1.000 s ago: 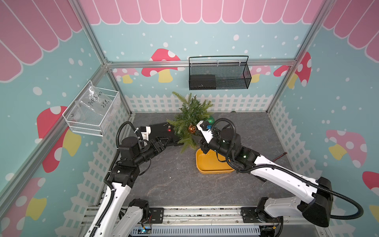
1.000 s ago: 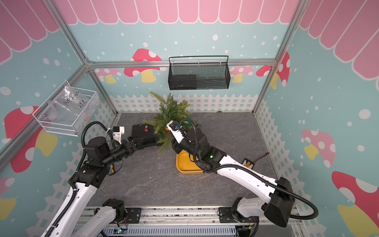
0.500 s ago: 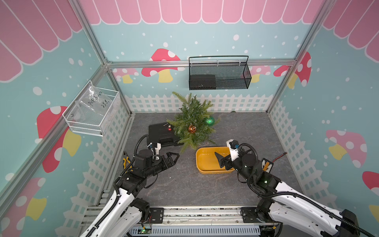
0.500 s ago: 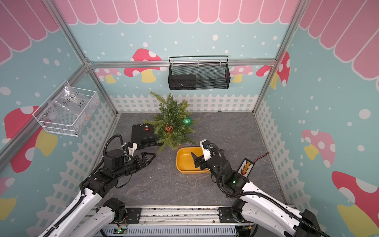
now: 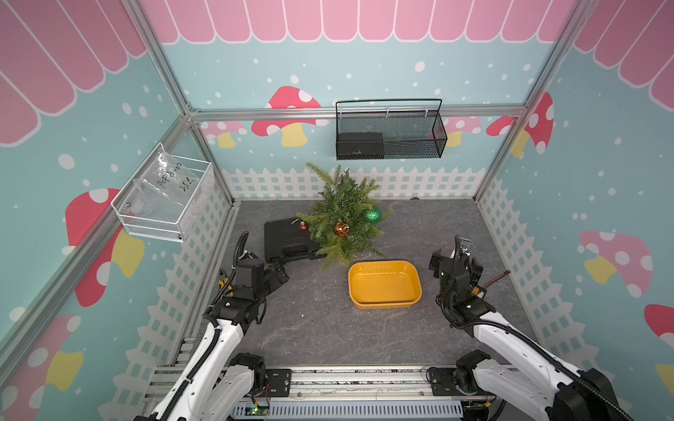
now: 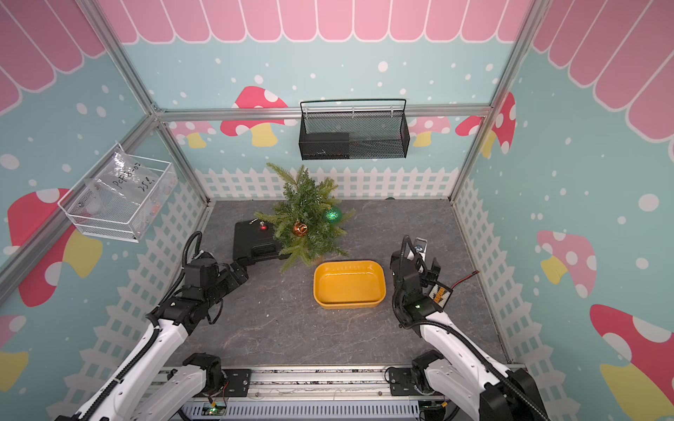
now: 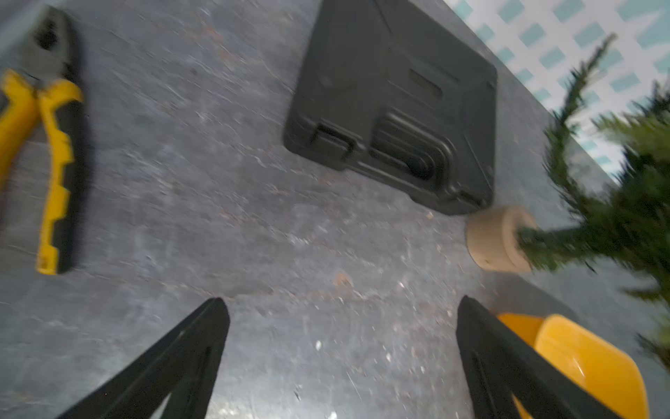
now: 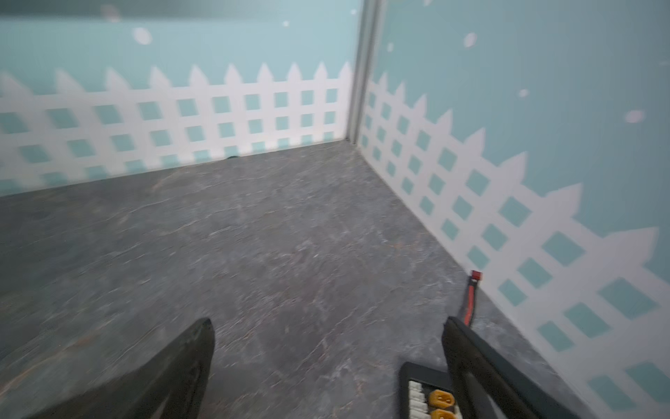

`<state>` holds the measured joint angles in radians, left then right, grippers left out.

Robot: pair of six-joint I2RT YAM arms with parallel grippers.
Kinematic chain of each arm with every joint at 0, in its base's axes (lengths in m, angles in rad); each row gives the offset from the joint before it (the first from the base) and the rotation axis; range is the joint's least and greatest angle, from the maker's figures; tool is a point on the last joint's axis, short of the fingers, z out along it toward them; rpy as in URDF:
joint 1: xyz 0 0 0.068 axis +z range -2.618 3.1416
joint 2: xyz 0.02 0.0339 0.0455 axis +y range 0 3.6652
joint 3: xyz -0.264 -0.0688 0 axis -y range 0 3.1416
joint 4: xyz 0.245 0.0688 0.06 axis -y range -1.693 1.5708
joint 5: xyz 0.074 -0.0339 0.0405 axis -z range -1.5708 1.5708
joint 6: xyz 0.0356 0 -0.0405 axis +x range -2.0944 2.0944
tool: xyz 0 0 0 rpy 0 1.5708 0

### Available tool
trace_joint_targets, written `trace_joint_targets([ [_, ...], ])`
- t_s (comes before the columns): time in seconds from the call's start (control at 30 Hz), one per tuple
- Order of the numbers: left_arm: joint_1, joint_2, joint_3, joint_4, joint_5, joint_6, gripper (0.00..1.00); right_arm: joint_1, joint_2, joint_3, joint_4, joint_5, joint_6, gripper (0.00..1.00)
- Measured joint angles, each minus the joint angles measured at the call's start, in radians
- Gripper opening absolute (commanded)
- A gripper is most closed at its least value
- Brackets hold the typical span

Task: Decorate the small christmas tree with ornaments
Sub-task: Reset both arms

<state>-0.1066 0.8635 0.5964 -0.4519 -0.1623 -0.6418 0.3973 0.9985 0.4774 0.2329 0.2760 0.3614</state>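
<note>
The small christmas tree [image 5: 343, 218] stands upright on its tan foot [image 7: 500, 243], ahead of the left gripper [image 7: 342, 304] and well apart from the right gripper [image 8: 326, 323], forward and to its left. A glittery green bauble [image 5: 373, 214] and an amber-copper bauble [image 5: 341, 229] hang in the branches. A tiny red ornament [image 5: 302, 227] sits at a branch tip over the black case [image 5: 288, 242]; whether it hangs or lies on the case, I cannot tell. The yellow tub [image 5: 383, 288] between the two grippers is empty. Both grippers have their jaws spread wide and carry nothing, so the decorating seems finished or nearly so. To end it well, the arms should keep away from the feathery branches, because one brush could shake a bauble loose. If the red ornament is loose, it is better taken by its cap and hooked over a firm twig. Yellow-handled pliers [image 7: 54, 163] lie beside the left gripper, and a connector board [image 8: 431, 395] just beside the right one. The plastic bag [image 5: 167, 182] in the white wire basket [image 5: 189, 204] has handwriting, perhaps "PCF8-02" and "25 c".
</note>
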Motion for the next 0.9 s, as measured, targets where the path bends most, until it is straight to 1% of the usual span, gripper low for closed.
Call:
trace_joint_targets([
  [0.07,0.026,0.052,-0.002,0.062,-0.084,0.036,0.98,-0.037,0.072,-0.002,0.102,0.111,-0.033,1.00],
  [0.17,0.042,0.135,-0.024,0.193,-0.203,0.099,0.98,-0.095,0.204,-0.032,0.278,0.235,-0.080,0.99],
  [0.27,0.060,0.235,-0.056,0.338,-0.299,0.172,0.97,-0.126,0.315,-0.035,0.376,0.293,-0.135,1.00],
  [0.4,0.063,0.406,-0.078,0.541,-0.377,0.264,0.97,-0.164,0.384,-0.022,0.470,0.309,-0.190,1.00],
  [0.47,0.060,0.467,-0.097,0.646,-0.385,0.311,0.97,-0.198,0.393,-0.014,0.484,0.294,-0.199,0.99],
  [0.6,0.053,0.499,-0.161,0.863,-0.384,0.383,0.98,-0.260,0.387,-0.014,0.517,0.235,-0.203,0.99],
  [0.7,0.052,0.550,-0.219,1.097,-0.365,0.433,0.99,-0.294,0.364,-0.024,0.526,0.152,-0.205,0.99],
  [0.77,0.052,0.573,-0.243,1.146,-0.342,0.454,0.99,-0.305,0.345,-0.051,0.546,0.117,-0.210,1.00],
  [0.9,0.041,0.621,-0.206,1.197,-0.306,0.500,0.99,-0.318,0.372,-0.192,0.733,0.046,-0.272,1.00],
])
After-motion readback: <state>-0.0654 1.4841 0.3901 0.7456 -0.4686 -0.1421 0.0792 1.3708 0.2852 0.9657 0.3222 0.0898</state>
